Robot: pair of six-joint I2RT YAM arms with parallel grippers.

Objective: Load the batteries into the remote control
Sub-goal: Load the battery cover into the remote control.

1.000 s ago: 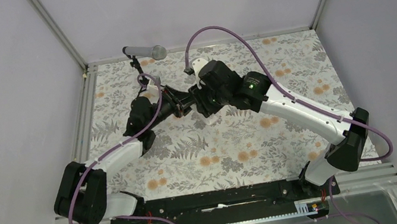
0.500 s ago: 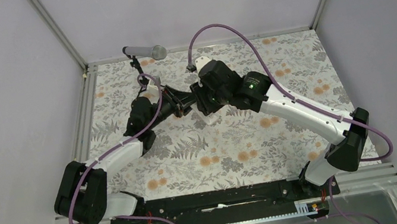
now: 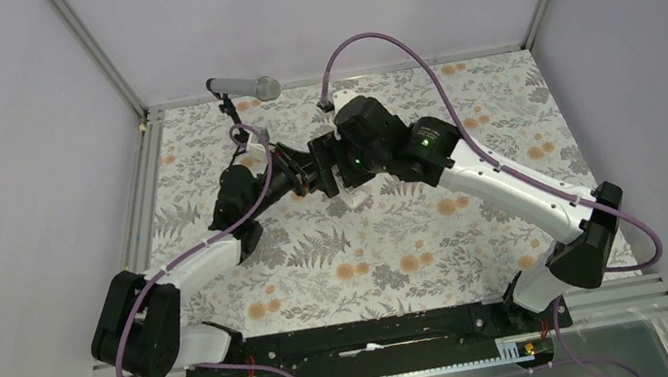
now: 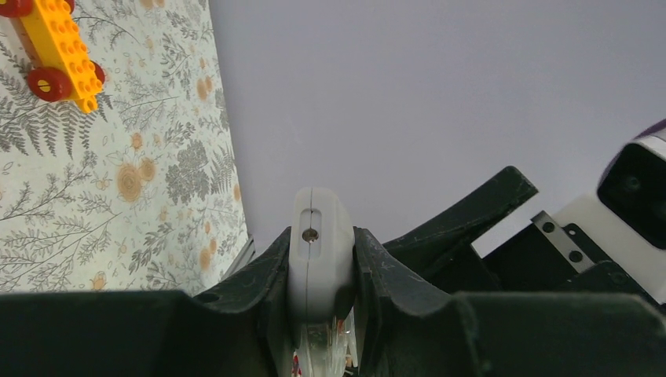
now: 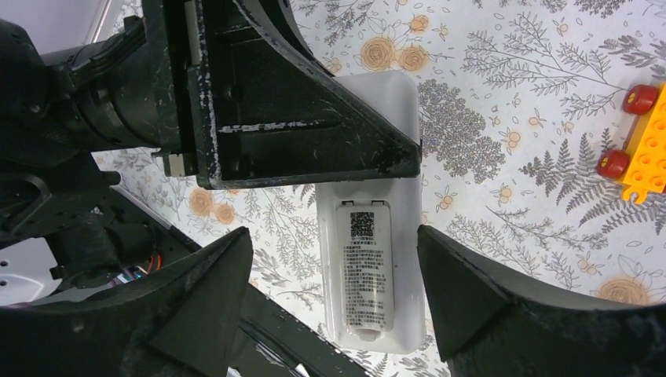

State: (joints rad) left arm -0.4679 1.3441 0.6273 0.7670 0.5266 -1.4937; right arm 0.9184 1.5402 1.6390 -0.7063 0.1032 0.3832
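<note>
Support is the point of the left gripper's (image 4: 320,271) hold, as I read it. Its dark fingers are clamped on the flat sides of the small slim white plastic remote control (image 5: 369,267). It seems to be held clear of the fern-and-flower patterned tablecloth (image 5: 510,118), its back turned towards my right wrist camera. That presents the back panel, with its printed label and code square, to the right gripper (image 5: 331,259). This one hangs over the remote's free end with its fingers spread wide, one on each side, neither touching it and nothing held.

Much is hidden. One left finger lies across the upper part of the remote's back, and the left wrist view gives me only its narrow end. I cannot tell whether the labelled panel is a cover in place or the floor of an open bay. The two batteries show in no view. From above, the two wrists cover the meeting point. The orange toy brick car with red wheels (image 4: 59,47) lies off to one side.
</note>
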